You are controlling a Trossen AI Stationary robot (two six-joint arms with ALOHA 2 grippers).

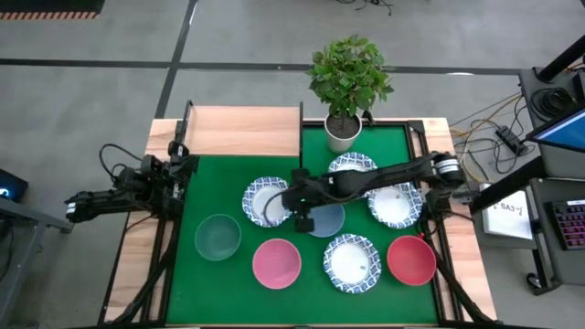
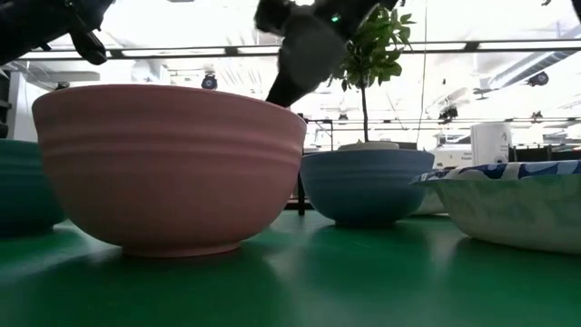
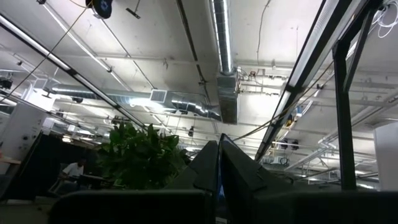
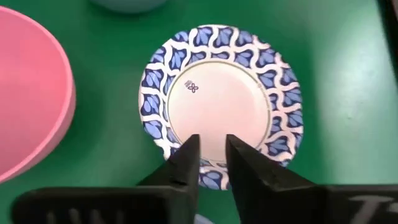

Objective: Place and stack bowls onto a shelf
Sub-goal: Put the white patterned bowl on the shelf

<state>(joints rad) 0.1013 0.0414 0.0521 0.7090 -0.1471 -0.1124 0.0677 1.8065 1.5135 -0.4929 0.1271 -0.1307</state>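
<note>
All the bowls sit on the green table top (image 1: 210, 187), none on the light-wood shelf board (image 1: 242, 130) at the back left corner. The white bowl with the blue patterned rim (image 4: 221, 106) at centre left lies straight below the right gripper (image 4: 211, 163), whose fingers are slightly apart with nothing between them, hovering over the bowl's rim. The grey-blue plain bowl (image 1: 329, 219) is just beside it, and the pink plain bowl (image 1: 276, 262) is near the front. The left gripper (image 3: 217, 171) waits by the table's left edge, fingers together and pointing up at the ceiling.
</note>
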